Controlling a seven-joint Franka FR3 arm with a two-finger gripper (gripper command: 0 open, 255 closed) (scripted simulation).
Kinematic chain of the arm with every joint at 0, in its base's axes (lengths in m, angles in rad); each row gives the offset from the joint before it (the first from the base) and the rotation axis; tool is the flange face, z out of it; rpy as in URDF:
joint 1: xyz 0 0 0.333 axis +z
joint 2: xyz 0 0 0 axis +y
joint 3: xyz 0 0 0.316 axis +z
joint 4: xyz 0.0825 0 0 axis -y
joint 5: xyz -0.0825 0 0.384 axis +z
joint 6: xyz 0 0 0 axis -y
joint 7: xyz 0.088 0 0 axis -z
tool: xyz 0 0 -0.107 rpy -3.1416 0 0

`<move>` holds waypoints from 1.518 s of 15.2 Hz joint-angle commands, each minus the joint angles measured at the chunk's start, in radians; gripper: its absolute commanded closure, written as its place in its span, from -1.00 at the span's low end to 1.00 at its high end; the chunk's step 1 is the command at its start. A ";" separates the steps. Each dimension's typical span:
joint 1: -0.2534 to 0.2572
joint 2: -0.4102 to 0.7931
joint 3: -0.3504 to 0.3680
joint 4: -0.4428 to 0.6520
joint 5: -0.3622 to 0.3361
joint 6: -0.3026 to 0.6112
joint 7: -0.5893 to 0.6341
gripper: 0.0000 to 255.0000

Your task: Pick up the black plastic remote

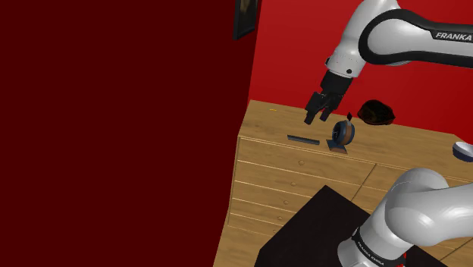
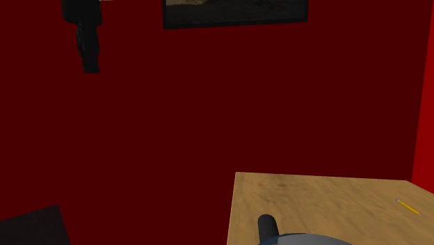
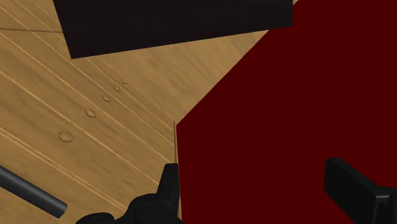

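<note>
Remote: a thin, flat, oblong slab, dark grey to black, is seen lying flat. Its long side runs roughly from 9 to 3 o'clock in the shoulder view. Buttons are too small to be made out.
Remote's place: it is set on the wooden table, close to the front edge above the drawers, and is touched by nothing but the table top.
Gripper: the black gripper is hung above the table with its fingers held apart and nothing between them. In the shoulder view the remote is found at about 7 o'clock from it, apart from the fingertips.
Neighbours: a dark round disc on a small base is placed just beside the remote, at 3 o'clock from it. A dark brown lump is seen at 1 o'clock from the disc. A blue-rimmed bowl is cut by the shoulder view's edge. A yellow pencil is laid on the table top.
Wrist view: a dark bar with a rounded end is seen beside the fingers; whether it is the remote cannot be told.
Surroundings: dark red walls and a framed picture are shown.
</note>
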 commanded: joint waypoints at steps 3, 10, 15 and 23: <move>-0.006 0.012 -0.039 -0.031 -0.033 0.037 -0.067 -1.00; -0.027 0.109 -0.183 -0.095 -0.145 0.189 -0.298 -1.00; -0.030 0.233 -0.289 -0.093 -0.204 0.312 -0.462 -1.00; 0.004 0.509 -0.462 -0.009 -0.210 0.510 -0.743 -1.00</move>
